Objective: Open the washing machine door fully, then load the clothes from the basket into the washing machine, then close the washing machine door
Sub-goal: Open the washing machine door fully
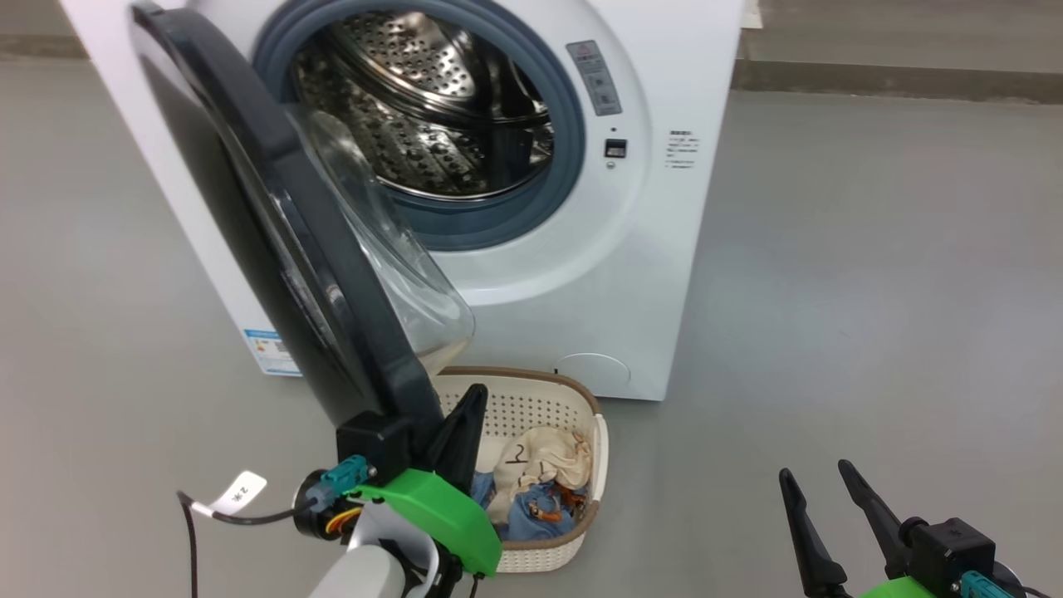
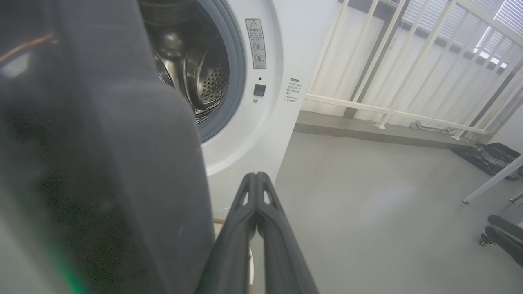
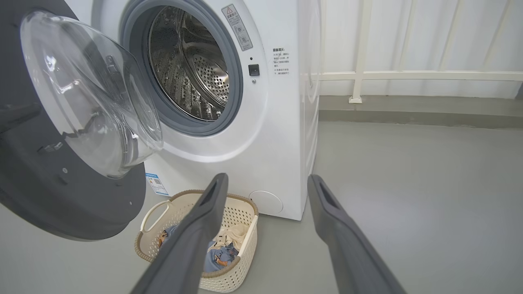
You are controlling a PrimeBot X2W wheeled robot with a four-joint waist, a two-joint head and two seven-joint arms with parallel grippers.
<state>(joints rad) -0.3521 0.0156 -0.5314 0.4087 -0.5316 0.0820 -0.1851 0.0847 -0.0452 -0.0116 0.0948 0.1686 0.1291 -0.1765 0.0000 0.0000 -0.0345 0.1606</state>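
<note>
1. While the washing machine door is standing only about half open, angled out from the washing machine with its glass bowl facing the drum, the step in hand is, as I judge it, getting the door fully open.
2. The left gripper is sitting with its fingers pressed together and holding nothing, just beside the door's lower rim on the inner side. Whether it is actually touching the rim I cannot tell.
3. A good push is going sideways against the rim's inner face, following the hinge's arc rather than bearing downward.
4. The basket is sitting on the floor at the foot of the machine's front, right under the door's lower edge, with the clothes heaped inside. The left arm is working well above the basket's rim and is not close to knocking it.
5. The right gripper is hovering with its fingers spread wide and empty, well apart to the right.
</note>
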